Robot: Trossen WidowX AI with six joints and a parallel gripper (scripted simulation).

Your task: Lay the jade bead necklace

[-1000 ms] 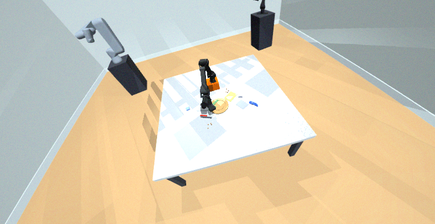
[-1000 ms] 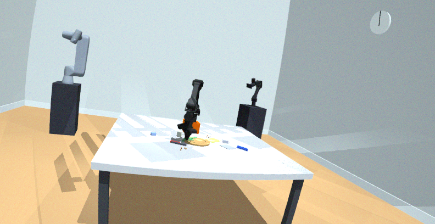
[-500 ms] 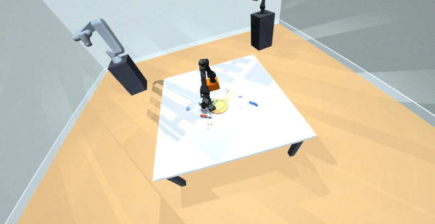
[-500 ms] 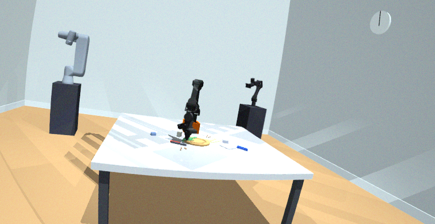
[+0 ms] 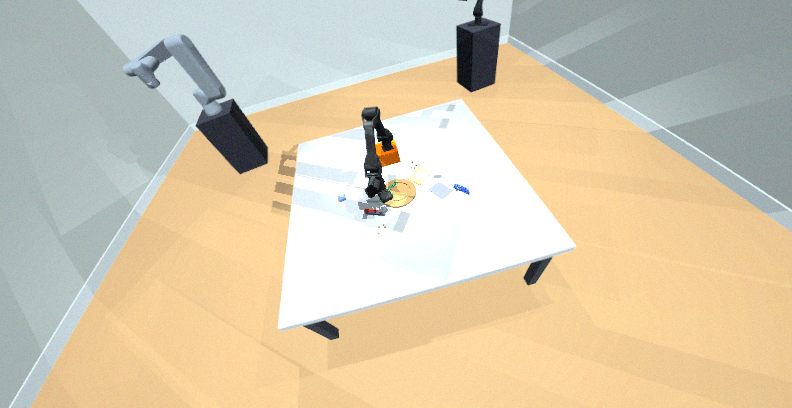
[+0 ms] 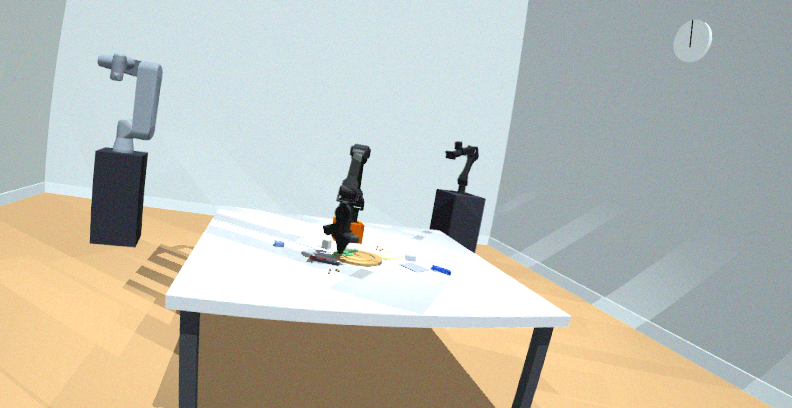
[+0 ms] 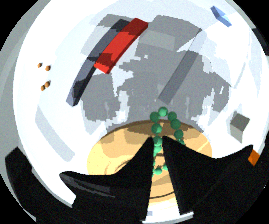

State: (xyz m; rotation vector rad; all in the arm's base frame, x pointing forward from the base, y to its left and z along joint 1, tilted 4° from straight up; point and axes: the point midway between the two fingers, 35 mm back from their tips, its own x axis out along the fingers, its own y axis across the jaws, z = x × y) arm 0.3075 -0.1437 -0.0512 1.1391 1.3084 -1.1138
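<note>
A: "From the top, where is the necklace [image 5: 392,186] [image 6: 349,252] [image 7: 163,111]?"

B: "Over the left, far part of the round board [image 5: 410,194] [image 6: 372,261] [image 7: 105,156], beside the gripper [image 5: 389,199] [image 6: 340,252] [image 7: 159,141]. It isn't laid round the groove."

A: "And the exterior view?"

B: "The gripper points down at the board's left edge, near the red-and-black tool [image 5: 371,211] [image 6: 324,259] [image 7: 121,46]. A low sideways drag could bump the board."

A: "The wrist view?"

B: "The 2 fingers look clenched on the necklace, green beads at their tips. The string makes a narrow loop, 1 end reaching past the rim. Pinched by so little, it could slip; let go bunched, its strands could settle across the groove."
</note>
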